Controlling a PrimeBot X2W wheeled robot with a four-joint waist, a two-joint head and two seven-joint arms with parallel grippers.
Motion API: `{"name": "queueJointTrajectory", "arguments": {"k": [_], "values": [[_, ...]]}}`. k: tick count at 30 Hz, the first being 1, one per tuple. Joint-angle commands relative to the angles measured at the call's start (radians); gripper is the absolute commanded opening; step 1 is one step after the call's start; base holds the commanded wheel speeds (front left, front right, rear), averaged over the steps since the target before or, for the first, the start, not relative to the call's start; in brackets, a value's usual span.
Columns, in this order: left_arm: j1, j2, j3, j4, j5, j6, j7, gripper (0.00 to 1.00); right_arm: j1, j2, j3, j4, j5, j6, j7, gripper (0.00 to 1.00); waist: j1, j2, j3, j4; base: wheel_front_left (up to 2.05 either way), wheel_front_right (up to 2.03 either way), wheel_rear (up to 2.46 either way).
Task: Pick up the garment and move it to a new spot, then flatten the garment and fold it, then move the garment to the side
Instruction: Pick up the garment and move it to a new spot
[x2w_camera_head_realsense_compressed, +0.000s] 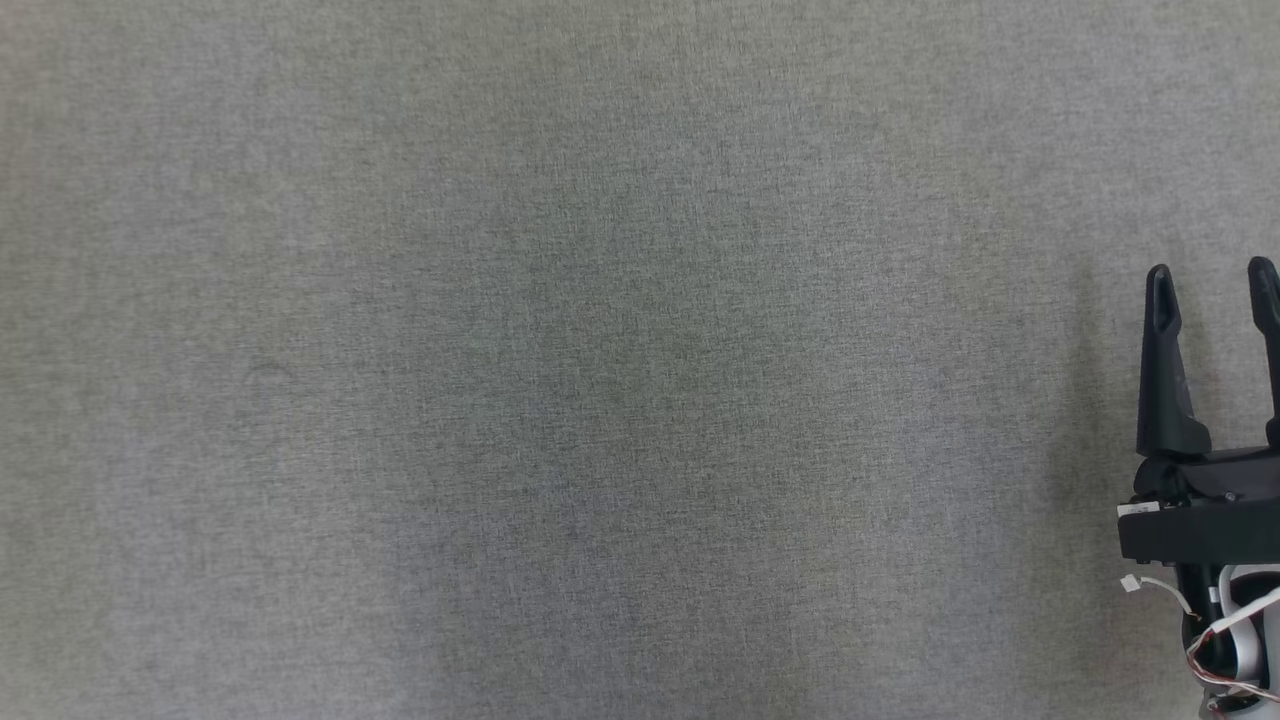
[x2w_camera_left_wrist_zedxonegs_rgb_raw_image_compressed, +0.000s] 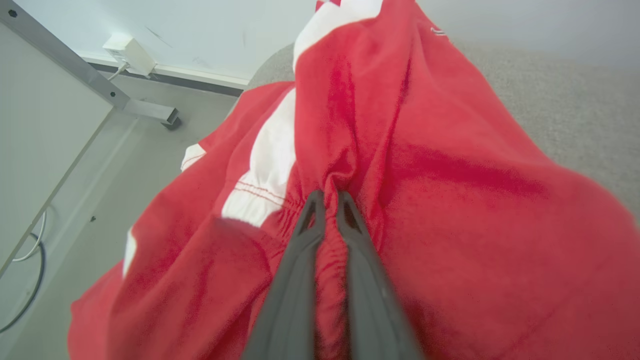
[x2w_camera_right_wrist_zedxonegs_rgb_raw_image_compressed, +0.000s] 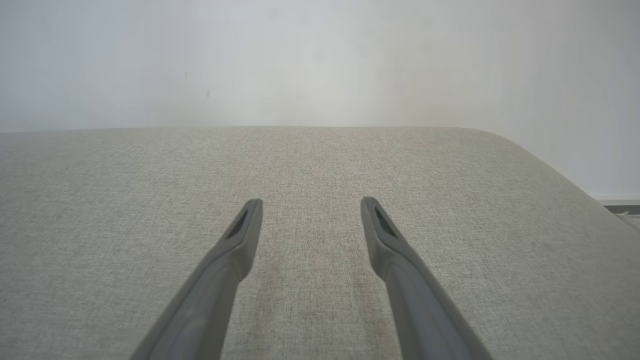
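While tight on garment, left gripper

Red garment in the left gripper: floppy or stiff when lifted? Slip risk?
Likely floppy: the garment bunches into deep folds around the left gripper. Probably light, thin cloth, judging by the fine gathers beside the white panel. Slip seems possible, since only a narrow fold sits pinched in the gripper.

top: soft grey cloth tabletop, far right corner round | wall: plain white wall | floor: smooth grey floor | silver metal bar | small white box low on wall
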Motion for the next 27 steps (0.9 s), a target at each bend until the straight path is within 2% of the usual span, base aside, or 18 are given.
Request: {"name": "queueJointTrajectory", "arguments": {"k": [1,11,16,21,27], "values": [[-0.014,0.008,-0.003,0.004,0.009,0.004,-0.018,0.0,-0.003,-0.001,0.002,-0.001,-0.007,-0.002,0.0,1.0,0.0,0.0,-0.009,0.003,0.0,0.0,0.0],[-0.095,0.032,-0.057,-0.048,0.062,0.0,-0.245,0.0,0.018,0.026,0.026,0.048,0.008,-0.002,-0.027,1.0,0.0,0.0,-0.124,0.027,0.0,0.0,0.0],[-0.175,0.001,-0.107,-0.135,0.088,-0.008,-0.303,0.0,0.026,0.044,0.041,0.094,0.019,-0.002,-0.046,1.0,0.0,0.0,-0.2,0.033,0.0,0.0,0.0],[-0.249,-0.056,-0.161,-0.26,0.096,-0.016,-0.294,0.0,0.038,0.068,0.048,0.14,0.03,-0.002,-0.067,1.0,0.0,0.0,-0.266,0.007,0.0,0.0,0.0],[-0.297,-0.165,-0.231,-0.453,0.058,-0.022,-0.198,0.0,0.047,0.102,0.054,0.185,0.038,-0.002,-0.085,1.0,0.0,0.0,-0.313,-0.065,0.0,0.0,0.0]]}}
